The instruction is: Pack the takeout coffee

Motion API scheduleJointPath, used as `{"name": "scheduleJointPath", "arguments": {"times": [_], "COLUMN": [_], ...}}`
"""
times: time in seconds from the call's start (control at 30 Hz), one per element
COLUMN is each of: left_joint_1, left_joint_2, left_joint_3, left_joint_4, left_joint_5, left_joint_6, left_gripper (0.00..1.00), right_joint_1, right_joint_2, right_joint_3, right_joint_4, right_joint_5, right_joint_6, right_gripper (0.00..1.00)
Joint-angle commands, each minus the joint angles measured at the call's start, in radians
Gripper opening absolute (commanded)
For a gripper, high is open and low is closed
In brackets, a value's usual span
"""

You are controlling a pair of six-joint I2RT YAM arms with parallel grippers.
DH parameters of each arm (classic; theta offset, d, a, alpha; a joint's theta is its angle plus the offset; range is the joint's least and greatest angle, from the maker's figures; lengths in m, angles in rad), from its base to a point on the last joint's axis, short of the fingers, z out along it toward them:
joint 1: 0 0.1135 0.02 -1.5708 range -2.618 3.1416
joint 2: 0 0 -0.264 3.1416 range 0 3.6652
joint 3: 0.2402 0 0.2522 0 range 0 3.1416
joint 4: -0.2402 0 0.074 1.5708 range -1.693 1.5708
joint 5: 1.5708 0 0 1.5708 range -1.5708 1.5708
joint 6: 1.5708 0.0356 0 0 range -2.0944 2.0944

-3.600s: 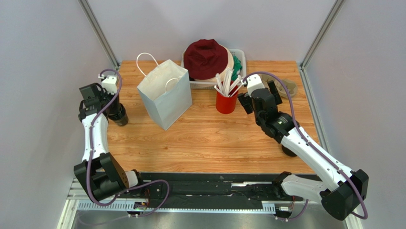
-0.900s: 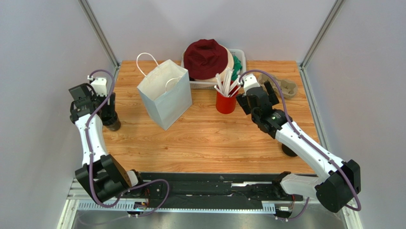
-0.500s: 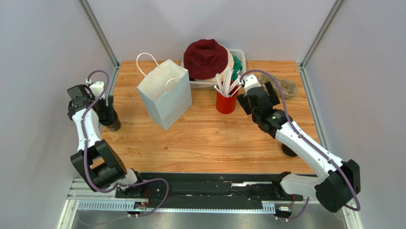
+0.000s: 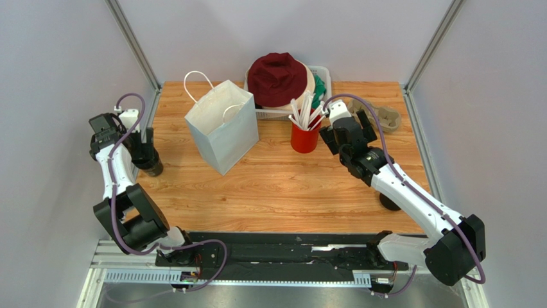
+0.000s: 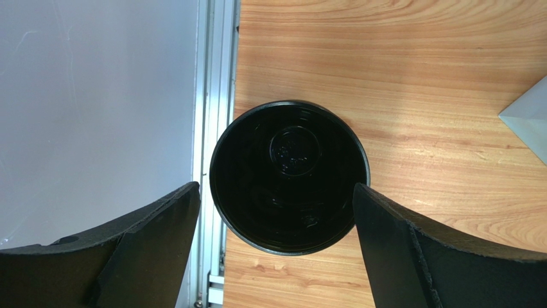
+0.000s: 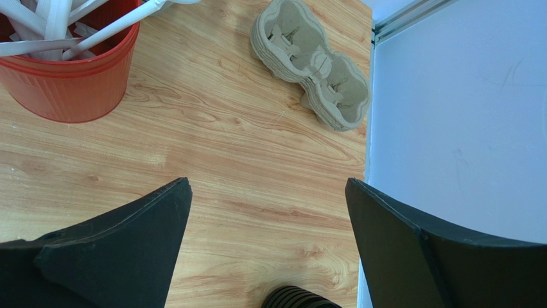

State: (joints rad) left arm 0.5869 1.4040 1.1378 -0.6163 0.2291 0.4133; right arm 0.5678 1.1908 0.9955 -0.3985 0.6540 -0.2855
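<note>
Takeout coffee (image 5: 289, 192) is sitting upright at the 9 o'clock edge of the worktop (image 4: 289, 186), just beside the aluminium rail (image 5: 215, 77) bordering that side. From straight above it is showing as a glossy black round with a small embossed disc near its middle. Whether that is a lid or the open mouth I cannot tell. It is looking like a thin disposable cup, so I am judging it light, easy to dent under a hard squeeze and slippery on its shiny wall. If liquid is inside, any tilt is risking a spill. The sensible hold is across the wall a little below the rim, pressing gently and lifting straight up.

The left fingers (image 5: 147, 247) are standing wide open, one at the cup's 9 o'clock and one at its 3 o'clock, with the cup filling nearly the whole gap. As far as the wrist view is showing, they are straddling it rather than gripping it. The left arm (image 4: 115, 176) is folding at the elbow and running up the left side, its wrist pointing down over the cup.

The white paper bag (image 4: 225, 131) is standing open-mouthed at the worktop's 11 o'clock, well apart from the cup.

The right fingers (image 6: 115, 247) are also spread open with nothing between them. They are hovering over bare wood between the red cup (image 6: 64, 70) of straws at 1 o'clock and the pulp carrier (image 6: 314, 64) at 2 o'clock. A dark round item (image 4: 388, 204) is lying at 4 o'clock, mostly hidden under the right arm (image 4: 414, 196).
</note>
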Motion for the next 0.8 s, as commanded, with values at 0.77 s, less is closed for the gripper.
{"name": "scheduleJointPath", "arguments": {"times": [0.77], "left_joint_1": [0.014], "left_joint_2": [-0.013], "left_joint_3": [0.02], "left_joint_4": [0.044], "left_joint_5": [0.101], "left_joint_6": [-0.053], "left_gripper": [0.99], "right_joint_1": [-0.002], "right_joint_2": [0.013], "right_joint_3": [0.008], "right_joint_4": [0.046], "right_joint_5": [0.004], "right_joint_6": [0.008], "right_gripper": [0.97]}}
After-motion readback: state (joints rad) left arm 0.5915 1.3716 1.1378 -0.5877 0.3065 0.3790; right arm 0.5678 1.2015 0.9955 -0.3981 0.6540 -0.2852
